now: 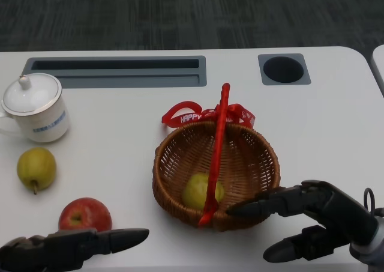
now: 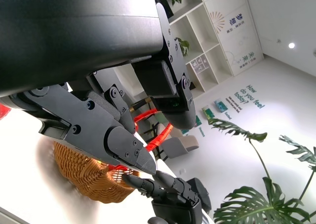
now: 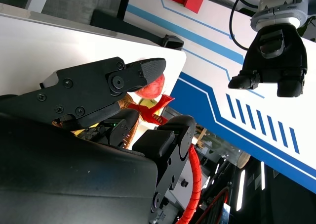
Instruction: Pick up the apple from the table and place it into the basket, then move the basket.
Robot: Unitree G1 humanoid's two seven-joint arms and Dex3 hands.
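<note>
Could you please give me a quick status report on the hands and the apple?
Left hand open, just short of the apple. Right hand open at the basket rim. Apple on the table, path unobstructed.

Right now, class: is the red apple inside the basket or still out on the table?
Out. The red apple sits on the table, left of the basket, which holds only a yellow-green fruit.

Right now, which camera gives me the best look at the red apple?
The head view: the red apple sits mostly in view on the table, just beyond the left hand. The right wrist view shows only a sliver of it past that hand's fingers. The left wrist view shows no clear sight of it.
</note>
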